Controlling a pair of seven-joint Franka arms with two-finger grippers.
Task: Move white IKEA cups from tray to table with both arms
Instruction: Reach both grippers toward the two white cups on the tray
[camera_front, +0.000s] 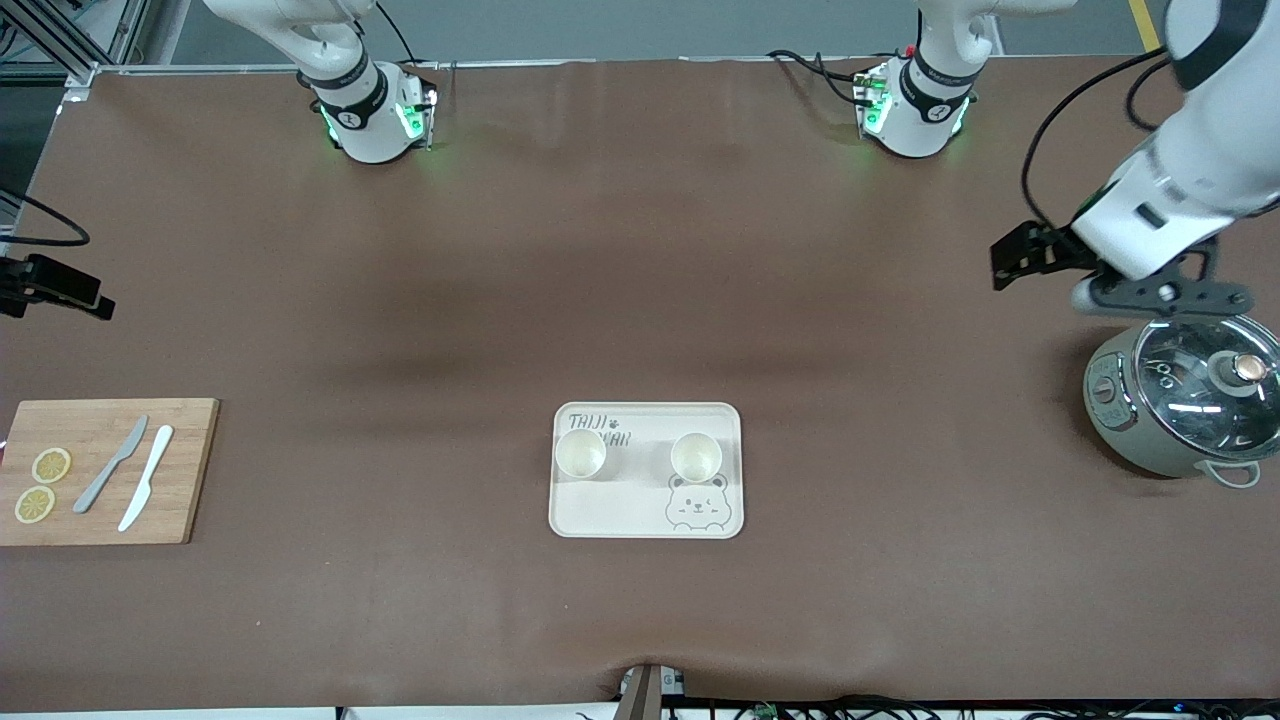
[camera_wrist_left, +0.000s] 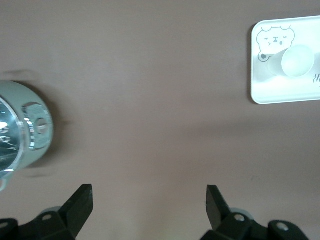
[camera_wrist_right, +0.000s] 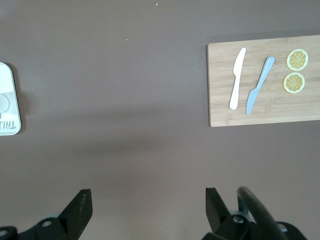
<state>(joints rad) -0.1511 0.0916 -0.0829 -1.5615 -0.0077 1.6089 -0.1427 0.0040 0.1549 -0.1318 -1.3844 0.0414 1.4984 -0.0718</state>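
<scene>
Black fingers of the left gripper (camera_wrist_left: 149, 202) are spread wide, empty, over bare table beside the pot (camera_front: 1185, 405). The right gripper (camera_wrist_right: 148, 205) is likewise splayed above bare mat. Both white IKEA cups (camera_front: 580, 453) (camera_front: 696, 456) are seated upright on the tray (camera_front: 620, 515), apart.

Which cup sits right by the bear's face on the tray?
The cup toward the left arm's end of the tray touches the bear drawing; the other cup sits by the printed letters.
</scene>
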